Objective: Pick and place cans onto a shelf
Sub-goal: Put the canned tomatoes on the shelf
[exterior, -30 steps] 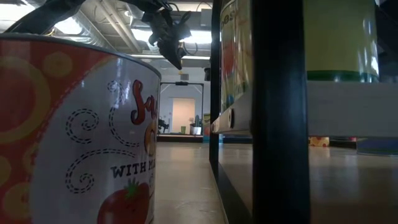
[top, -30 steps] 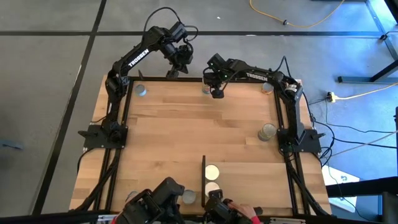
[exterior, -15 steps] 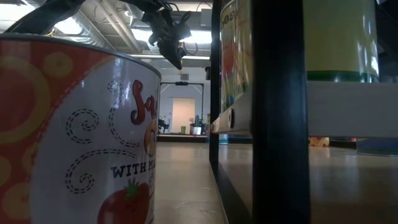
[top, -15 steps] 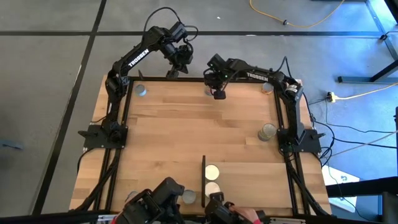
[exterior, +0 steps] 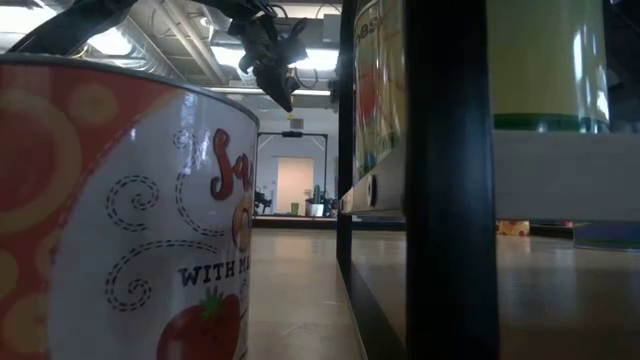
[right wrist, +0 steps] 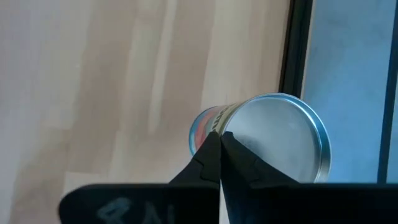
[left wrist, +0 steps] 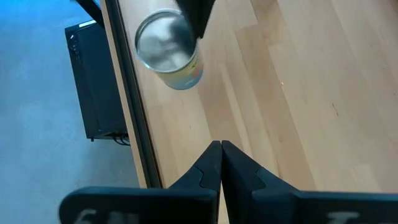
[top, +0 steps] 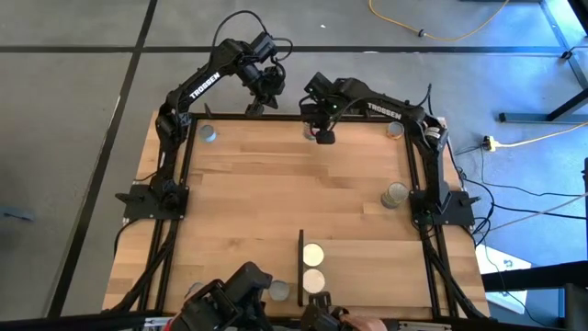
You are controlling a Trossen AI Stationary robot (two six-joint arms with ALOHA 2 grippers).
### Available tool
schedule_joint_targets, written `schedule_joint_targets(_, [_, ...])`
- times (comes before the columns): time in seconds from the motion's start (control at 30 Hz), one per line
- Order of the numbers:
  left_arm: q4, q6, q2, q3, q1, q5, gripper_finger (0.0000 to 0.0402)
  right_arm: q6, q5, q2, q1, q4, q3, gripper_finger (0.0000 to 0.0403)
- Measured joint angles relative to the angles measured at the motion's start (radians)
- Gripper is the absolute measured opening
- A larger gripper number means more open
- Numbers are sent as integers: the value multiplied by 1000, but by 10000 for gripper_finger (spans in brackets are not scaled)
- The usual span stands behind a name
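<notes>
A grey-topped can (top: 307, 134) (right wrist: 273, 143) stands at the table's far edge. My right gripper (top: 323, 137) (right wrist: 219, 135) hangs shut just above it, fingertips showing against its rim. My left gripper (top: 262, 94) (left wrist: 221, 145) is shut and empty, high over the far edge, and also shows in the low view (exterior: 278, 85). The shelf (top: 317, 241), with its black upright (top: 300, 265), lies near the front centre. Two cream-topped cans (top: 313, 254) (top: 313, 279) stand on it. Another can (top: 278, 291) (exterior: 120, 220) stands left of the upright. My right gripper comes at the can from above, slanting down, and its shut fingertips (right wrist: 214, 144) show against the can's rim (right wrist: 231, 124). I cannot tell whether they touch it. In the left wrist view a dark finger (left wrist: 196, 18) overlaps the can's top.
More cans stand at the far left (top: 209, 134), the far right (top: 395, 130) and the right side (top: 395, 194). A black rail (left wrist: 127, 106) runs along the far edge beside the can. The wooden middle of the table (top: 294, 188) is bare.
My right gripper has risen a little over the can at the far edge, which stays where it was. A person's hand at the near edge by the shelf has drawn back but still shows in part.
</notes>
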Motion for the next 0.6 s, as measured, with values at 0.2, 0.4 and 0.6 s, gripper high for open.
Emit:
schedule_joint_targets(0.2, [-24,2,0,0,0,0,1,-14,-1,-2,31,-159,172,0])
schedule_joint_targets(0.4, [-91,46,0,0,0,0,1,-14,-1,-3,50,-307,321,0])
schedule_joint_targets(0.6, [-130,54,0,0,2,-3,1,5,20,-26,75,-345,397,0])
